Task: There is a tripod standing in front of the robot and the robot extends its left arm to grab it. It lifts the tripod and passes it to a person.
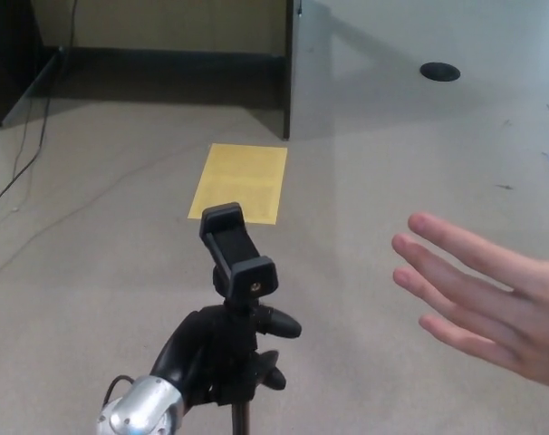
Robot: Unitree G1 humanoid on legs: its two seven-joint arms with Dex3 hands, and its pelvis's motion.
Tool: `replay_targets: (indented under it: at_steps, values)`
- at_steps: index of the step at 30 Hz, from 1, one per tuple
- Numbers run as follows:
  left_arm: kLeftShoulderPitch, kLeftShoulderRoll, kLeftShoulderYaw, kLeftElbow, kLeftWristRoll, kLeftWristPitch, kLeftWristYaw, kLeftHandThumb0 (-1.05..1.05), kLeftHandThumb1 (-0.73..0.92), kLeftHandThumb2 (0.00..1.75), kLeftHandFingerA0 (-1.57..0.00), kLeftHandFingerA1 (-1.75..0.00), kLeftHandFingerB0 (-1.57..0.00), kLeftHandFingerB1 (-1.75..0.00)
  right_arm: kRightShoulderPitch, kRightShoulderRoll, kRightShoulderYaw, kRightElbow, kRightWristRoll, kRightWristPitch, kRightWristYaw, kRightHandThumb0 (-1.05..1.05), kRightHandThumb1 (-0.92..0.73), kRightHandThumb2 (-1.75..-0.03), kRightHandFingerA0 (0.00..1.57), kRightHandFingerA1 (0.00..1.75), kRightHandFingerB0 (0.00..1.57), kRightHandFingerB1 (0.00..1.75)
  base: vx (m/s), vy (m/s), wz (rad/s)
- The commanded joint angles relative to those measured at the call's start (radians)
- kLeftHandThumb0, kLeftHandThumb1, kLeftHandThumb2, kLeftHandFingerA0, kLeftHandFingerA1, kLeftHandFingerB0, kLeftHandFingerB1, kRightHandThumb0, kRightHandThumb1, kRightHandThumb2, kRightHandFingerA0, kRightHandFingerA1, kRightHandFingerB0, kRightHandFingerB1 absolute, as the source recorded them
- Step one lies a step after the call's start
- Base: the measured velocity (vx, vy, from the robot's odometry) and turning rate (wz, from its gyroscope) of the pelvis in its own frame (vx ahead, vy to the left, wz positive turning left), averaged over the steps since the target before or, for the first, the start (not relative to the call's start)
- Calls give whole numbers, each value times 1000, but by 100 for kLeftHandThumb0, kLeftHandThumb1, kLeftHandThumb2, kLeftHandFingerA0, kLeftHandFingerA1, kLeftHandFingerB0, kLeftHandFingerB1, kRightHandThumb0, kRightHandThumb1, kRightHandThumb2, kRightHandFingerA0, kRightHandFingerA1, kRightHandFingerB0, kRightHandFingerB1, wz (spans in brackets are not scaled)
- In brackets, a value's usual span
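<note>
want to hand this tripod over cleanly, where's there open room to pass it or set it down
Open carpet lies between the tripod in the left hand and the person's hand, a clear path for the pass. More bare floor sits between the yellow sheet and the cables on the left. It is crowded only around the tripod head, where the hand clamps it.

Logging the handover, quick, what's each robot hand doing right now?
Left hand: shut on the tripod, just below its phone clamp.
Right hand: not in view.
</note>
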Motion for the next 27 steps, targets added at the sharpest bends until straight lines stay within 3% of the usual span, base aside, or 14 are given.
replay_targets:
  at_steps: [1,2,9,10,11,12,13,17,23,27]
  values:
    - [-29,-7,17,-115,-33,-5,2,-14,86,65,-89,-109,-79,-81,-2,-15,-1,-1,0,20,17,-41,-74,-62,63,43,45,36,0,0,0]
    - [-34,-8,16,-150,-30,8,5,-3,87,65,-91,-112,-79,-84,-2,-16,-2,0,0,19,17,-41,-73,-61,64,44,45,36,0,0,0]
    - [-96,-25,-5,-363,-45,73,-14,-7,82,67,-99,-108,-84,-82,15,-26,-4,7,2,12,21,-42,-73,-61,62,43,45,36,0,0,0]
    - [-106,-21,-9,-389,-47,82,-22,-10,82,66,-101,-107,-85,-82,17,-22,-6,8,6,15,22,-43,-71,-62,61,41,44,35,0,0,0]
    - [-118,-17,-14,-416,-46,99,-27,-26,79,64,-109,-94,-91,-70,18,-20,-9,8,9,17,24,-41,-72,-62,62,42,43,35,0,0,0]
    - [-132,-14,-20,-441,-44,117,-30,-26,79,64,-109,-94,-91,-70,20,-19,-11,6,11,18,25,-41,-72,-62,62,42,43,35,0,0,0]
    - [-184,-7,-29,-475,-57,137,-58,-14,80,68,-106,-102,-87,-81,20,-22,-5,3,4,19,25,-41,-74,-62,62,44,44,36,0,0,0]
    - [-290,-13,-38,-554,-76,245,-57,-18,79,64,-109,-101,-91,-75,20,-37,-5,0,1,22,31,-41,-74,-62,64,44,45,36,0,0,0]
    - [-520,-50,-44,-618,-88,377,-30,-16,76,68,-107,-105,-90,-86,29,-35,-10,-1,11,18,46,-40,-72,-62,64,43,43,35,0,0,0]
    - [-625,-101,-41,-617,-107,453,-14,-12,75,68,-102,-104,-91,-81,36,-29,1,2,-1,23,36,-41,-74,-62,63,44,43,35,0,0,0]
